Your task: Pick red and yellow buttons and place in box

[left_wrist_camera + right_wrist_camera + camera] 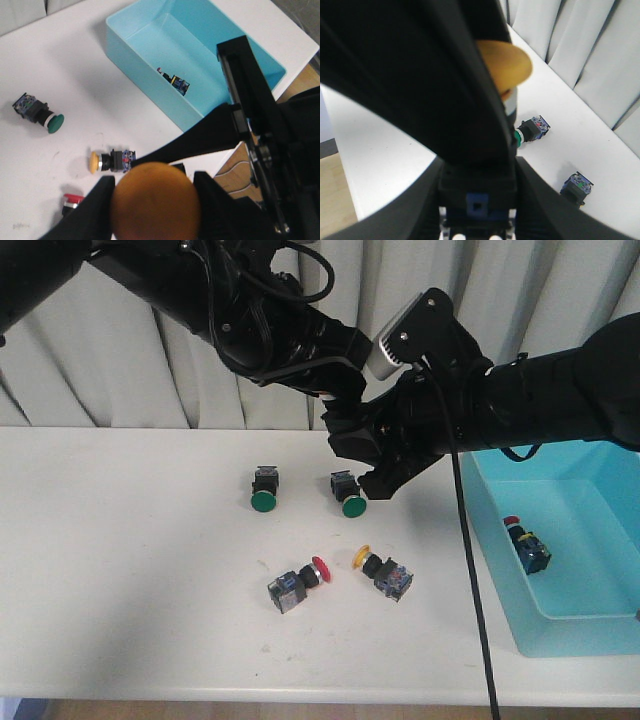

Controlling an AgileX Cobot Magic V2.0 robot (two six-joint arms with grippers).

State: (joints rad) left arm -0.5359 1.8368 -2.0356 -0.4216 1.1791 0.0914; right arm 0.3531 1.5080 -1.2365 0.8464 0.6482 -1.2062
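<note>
My left gripper (152, 212) is clenched on the cap of a yellow mushroom-capped push-button with a black blocky body (155, 192), held in the air above the white table (120, 570) and short of the shallow turquoise plastic box (497, 540). My right gripper (477, 212) straddles that button's body; it already pinches it. If my left lets go too early, the button could drop among the others, and my crowded arms could knock together. I count two yellow buttons, this one and the loose yellow one (383, 571); two red, the red one on the table (297, 585) and the red one in the box (525, 543); two green-capped buttons (264, 490); one box.
</note>
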